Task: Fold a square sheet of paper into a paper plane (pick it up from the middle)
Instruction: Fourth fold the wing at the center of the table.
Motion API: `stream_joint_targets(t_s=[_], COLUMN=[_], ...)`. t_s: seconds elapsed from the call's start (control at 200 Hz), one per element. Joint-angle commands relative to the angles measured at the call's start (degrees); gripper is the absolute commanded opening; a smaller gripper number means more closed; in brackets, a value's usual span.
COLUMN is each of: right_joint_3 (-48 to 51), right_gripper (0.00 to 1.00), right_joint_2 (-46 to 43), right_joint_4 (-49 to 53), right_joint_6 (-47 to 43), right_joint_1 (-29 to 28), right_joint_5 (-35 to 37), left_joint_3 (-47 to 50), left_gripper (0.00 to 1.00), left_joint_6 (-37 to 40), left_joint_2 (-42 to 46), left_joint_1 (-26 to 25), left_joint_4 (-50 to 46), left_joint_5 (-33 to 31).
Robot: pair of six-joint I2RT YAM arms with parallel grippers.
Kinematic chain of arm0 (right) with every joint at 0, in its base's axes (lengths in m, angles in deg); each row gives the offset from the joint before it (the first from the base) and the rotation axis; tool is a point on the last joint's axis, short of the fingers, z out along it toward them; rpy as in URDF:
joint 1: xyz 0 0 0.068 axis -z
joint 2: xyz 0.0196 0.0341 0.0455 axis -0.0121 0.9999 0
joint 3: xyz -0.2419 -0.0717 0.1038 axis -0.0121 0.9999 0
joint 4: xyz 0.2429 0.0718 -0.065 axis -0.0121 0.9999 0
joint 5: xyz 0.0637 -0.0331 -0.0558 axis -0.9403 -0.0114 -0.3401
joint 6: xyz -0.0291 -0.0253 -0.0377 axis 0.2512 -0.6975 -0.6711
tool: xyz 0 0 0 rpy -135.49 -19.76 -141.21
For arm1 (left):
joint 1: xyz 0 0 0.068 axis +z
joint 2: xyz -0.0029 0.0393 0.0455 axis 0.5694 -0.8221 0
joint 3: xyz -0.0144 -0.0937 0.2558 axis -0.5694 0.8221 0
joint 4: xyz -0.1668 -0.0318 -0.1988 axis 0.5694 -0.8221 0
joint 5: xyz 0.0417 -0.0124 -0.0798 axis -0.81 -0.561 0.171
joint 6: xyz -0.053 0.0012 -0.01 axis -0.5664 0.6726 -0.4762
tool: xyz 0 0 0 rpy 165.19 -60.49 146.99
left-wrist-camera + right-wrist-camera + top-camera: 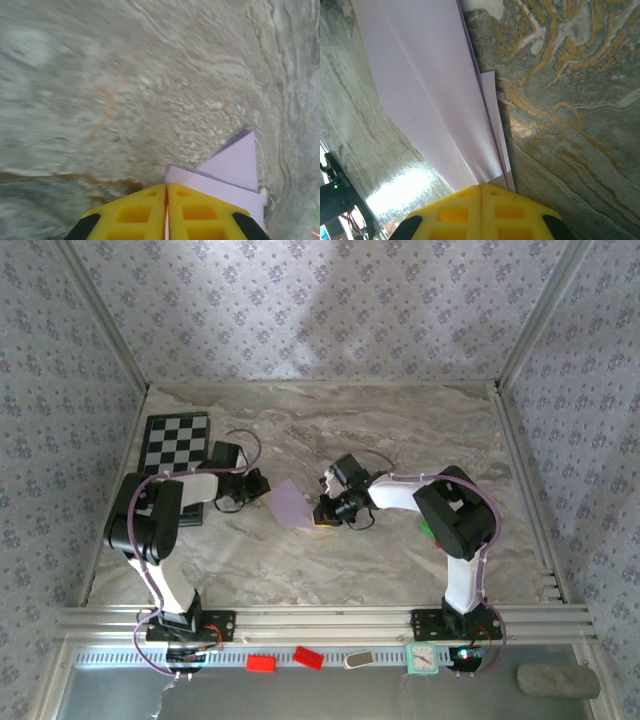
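Note:
The pale lilac sheet of paper (288, 504) lies folded in several layers between my two grippers, on the middle of the marble table. My left gripper (262, 488) is at its left end, not yet closed on it. In the left wrist view the yellow fingers (195, 210) are nearly shut, with a thin strip of the paper showing between them and the folded paper (235, 165) coming out to the right. My right gripper (322, 512) grips the right end. Seen from the right wrist, the gripper (481, 186) is shut on the paper (430, 90), whose creased layers run away from the tips.
A black-and-white checkerboard (177, 440) lies at the back left, partly under the left arm. A small green object (427, 528) sits by the right arm. Two red blocks (261, 662) (308, 657) and a teal clock (422, 659) lie by the front rail.

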Motion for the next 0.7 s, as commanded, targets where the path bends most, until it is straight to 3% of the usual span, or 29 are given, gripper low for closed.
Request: stream_joint_targets(t_s=[0.0, 0.255, 0.47, 0.695], right_joint_3=[3.6, 3.2, 2.6, 2.8], right_gripper=[0.0, 0.0, 0.0, 0.01], right_joint_2=[5.2, 5.3, 5.5, 4.2], right_joint_4=[13.4, 13.7, 14.1, 13.1], right_joint_6=[0.2, 0.1, -0.1, -0.4], right_joint_1=[0.0, -0.2, -0.3, -0.3], right_joint_5=[10.1, 9.8, 9.8, 8.7], left_joint_3=[-0.7, 4.5, 3.8, 3.1], left_gripper=[0.1, 0.11, 0.1, 0.09], left_joint_6=[0.3, -7.7, -12.0, -11.9], left_joint_2=[5.6, 12.7, 8.2, 3.4], left_joint_1=[1.4, -4.3, -11.4, -12.7], left_joint_4=[-3.5, 1.7, 5.9, 3.2], left_joint_5=[-5.2, -3.8, -2.8, -4.6])
